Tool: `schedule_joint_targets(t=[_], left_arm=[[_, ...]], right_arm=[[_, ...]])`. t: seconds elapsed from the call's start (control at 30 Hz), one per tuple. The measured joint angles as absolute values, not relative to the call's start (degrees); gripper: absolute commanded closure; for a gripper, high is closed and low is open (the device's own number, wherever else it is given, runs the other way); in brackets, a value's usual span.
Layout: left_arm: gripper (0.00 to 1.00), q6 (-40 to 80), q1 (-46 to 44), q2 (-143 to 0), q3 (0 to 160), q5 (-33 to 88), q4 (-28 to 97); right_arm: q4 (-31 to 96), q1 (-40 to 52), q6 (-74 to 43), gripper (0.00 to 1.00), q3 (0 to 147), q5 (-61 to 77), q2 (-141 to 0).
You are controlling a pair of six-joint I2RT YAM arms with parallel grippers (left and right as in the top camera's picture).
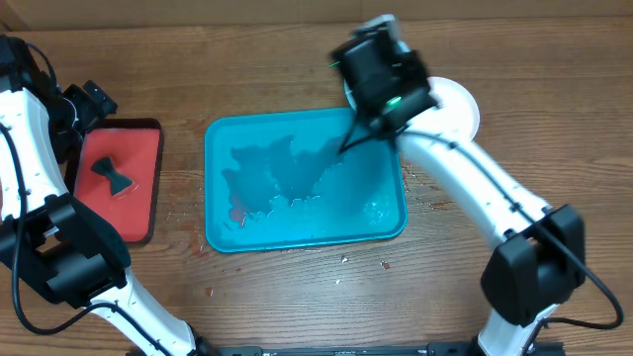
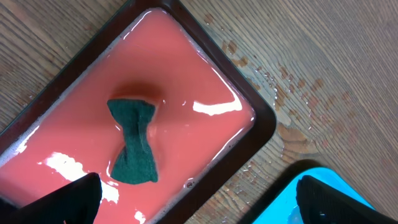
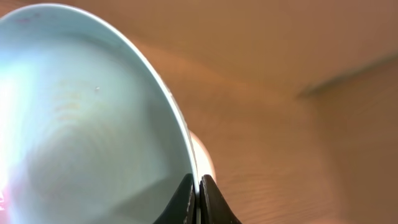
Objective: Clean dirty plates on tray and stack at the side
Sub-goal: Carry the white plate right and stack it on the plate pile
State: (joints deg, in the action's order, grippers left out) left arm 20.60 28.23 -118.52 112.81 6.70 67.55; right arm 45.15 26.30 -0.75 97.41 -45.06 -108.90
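Pinching the thin rim of the mint plate (image 3: 81,124), the right claw (image 3: 199,200) was clenched. The left claw (image 2: 202,202) hung released over the glossy red tray (image 2: 186,62), near a rounded corner of the teal tray (image 2: 273,200).

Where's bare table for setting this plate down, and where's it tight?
Free: the wood strip between red tray and teal tray, and the wood in front of the teal tray, spotted with droplets. Crowded: far right, where the right gripper holds the mint plate by the white plate.
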Motion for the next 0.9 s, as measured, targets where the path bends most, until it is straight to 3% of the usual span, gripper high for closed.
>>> schedule_joint_targets(t=[0.2, 0.33, 0.67, 0.9], left_arm=[[0.00, 20.6, 28.2, -118.5, 112.8, 6.7, 67.5], [0.00, 20.6, 28.2, -118.5, 112.8, 6.7, 67.5], [0.00, 20.6, 28.2, -118.5, 112.8, 6.7, 67.5], [0.00, 20.6, 28.2, -118.5, 112.8, 6.7, 67.6]], right_arm=[[49.6, 5.9, -10.9, 0.96, 97.4, -15.7, -108.9], [49.4, -4.0, -13.2, 0.96, 96.6, -3.3, -108.9], [38.8, -7.3, -14.8, 0.96, 84.4, 5.8, -108.9], [31.7, -7.2, -20.8, 0.96, 76.9, 2.6, -108.9]])
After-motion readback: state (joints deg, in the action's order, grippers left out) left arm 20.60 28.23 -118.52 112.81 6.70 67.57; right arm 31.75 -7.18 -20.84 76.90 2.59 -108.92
